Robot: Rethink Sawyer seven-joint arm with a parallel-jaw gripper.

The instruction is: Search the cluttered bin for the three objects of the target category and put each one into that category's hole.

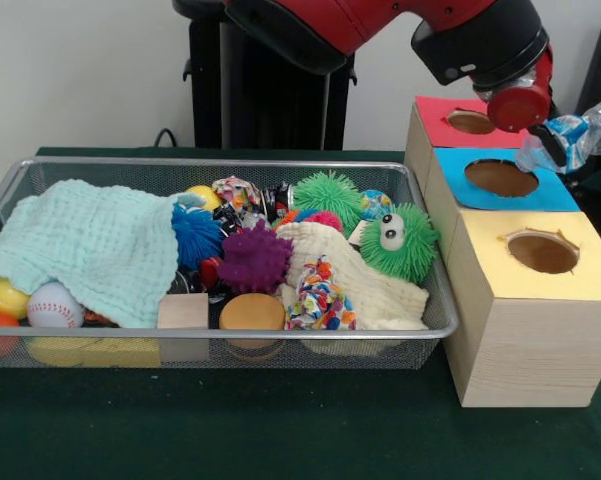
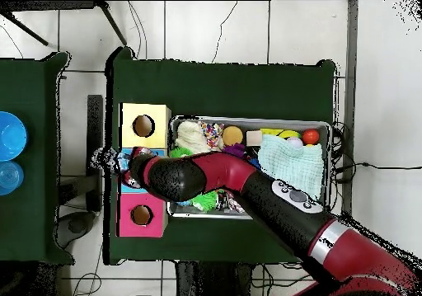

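My gripper hangs from the red wrist above the right edge of the blue-topped box. It is shut on a crinkly clear packet with blue print. The packet sticks out past the box's outer side, to the right of the blue box's hole. In the overhead view the packet lies just left of the boxes, and the arm covers the blue box. The wire mesh bin stands left of the boxes, full of toys; its rim also shows in the overhead view. I cannot pick out any other packet in the bin.
A red-topped box stands behind the blue one and a yellow-topped box in front, each with a round hole. The bin holds a mint cloth, a green googly-eyed fuzzy toy, a purple spiky ball, a baseball and a confetti-patterned bundle.
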